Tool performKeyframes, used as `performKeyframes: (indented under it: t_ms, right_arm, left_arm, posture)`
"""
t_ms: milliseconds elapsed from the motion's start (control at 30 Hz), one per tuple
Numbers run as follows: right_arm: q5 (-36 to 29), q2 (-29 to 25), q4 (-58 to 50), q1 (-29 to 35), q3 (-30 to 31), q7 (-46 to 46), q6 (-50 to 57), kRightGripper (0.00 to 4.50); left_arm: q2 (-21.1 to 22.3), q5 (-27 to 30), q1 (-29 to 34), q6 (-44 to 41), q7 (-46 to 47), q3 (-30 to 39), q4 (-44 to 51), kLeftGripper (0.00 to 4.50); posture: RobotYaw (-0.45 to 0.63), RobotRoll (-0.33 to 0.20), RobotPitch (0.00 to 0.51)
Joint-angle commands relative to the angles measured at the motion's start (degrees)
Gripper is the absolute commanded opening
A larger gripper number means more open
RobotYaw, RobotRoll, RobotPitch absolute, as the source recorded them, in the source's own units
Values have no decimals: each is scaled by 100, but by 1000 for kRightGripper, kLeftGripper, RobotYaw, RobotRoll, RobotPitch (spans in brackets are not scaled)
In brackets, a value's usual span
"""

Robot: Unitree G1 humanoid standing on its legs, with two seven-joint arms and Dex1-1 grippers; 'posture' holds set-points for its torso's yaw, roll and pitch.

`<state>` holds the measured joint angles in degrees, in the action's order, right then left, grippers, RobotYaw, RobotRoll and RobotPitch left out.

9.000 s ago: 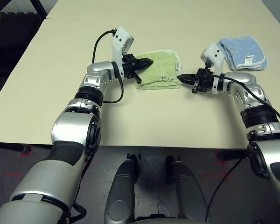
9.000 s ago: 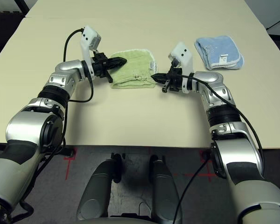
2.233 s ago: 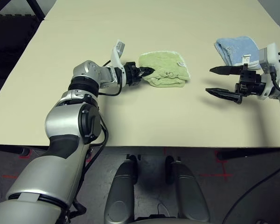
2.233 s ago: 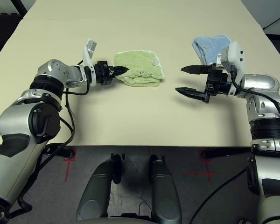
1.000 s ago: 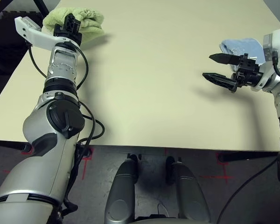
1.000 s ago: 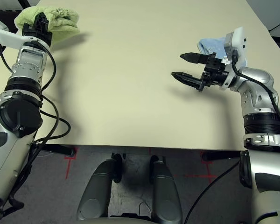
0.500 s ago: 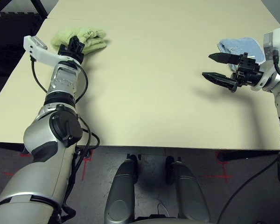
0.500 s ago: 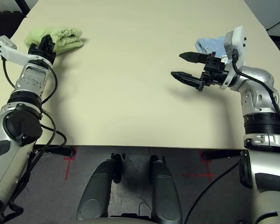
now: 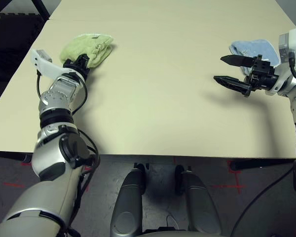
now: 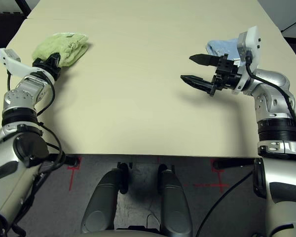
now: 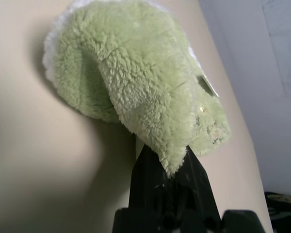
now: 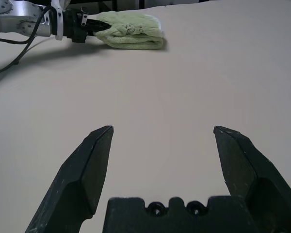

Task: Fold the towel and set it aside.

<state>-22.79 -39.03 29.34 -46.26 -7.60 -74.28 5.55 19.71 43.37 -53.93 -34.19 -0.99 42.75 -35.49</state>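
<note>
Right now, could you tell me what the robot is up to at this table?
The left gripper is shut on a corner of the folded green towel, which lies at the far left side of the table, set aside there but not yet let go. The right gripper hangs open above the table's right side, holding nothing, just in front of a folded light blue towel.

Towel [image 9: 87, 47] far left; blue towel [image 9: 255, 49] far right.
</note>
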Motion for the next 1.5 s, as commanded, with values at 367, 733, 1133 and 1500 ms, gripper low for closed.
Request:
performKeyframes:
  t_ms: [367,733,1133,1500]
  right_arm:
    - [136,-6,248,-171,29,-141,-215,4500]
    - [189,15,376,-247,45,-158,-323,4500]
    - [231,3,500,-346,45,-214,-419,4500]
    - [240,27,480,-334,29,-210,-414,4500]
  left_arm:
    - [-278,405,202,-293,960,-6,775,21]
    - [-628,565,-62,-102,1640,24,865,21]
    - [-1610,649,84,556,2622,-65,1715,21]
    - [-1213,399,211,167,3165,-386,1730,2420]
  posture:
    - [25,0,251]
    - [30,0,252]
    - [19,0,252]
    - [18,0,250]
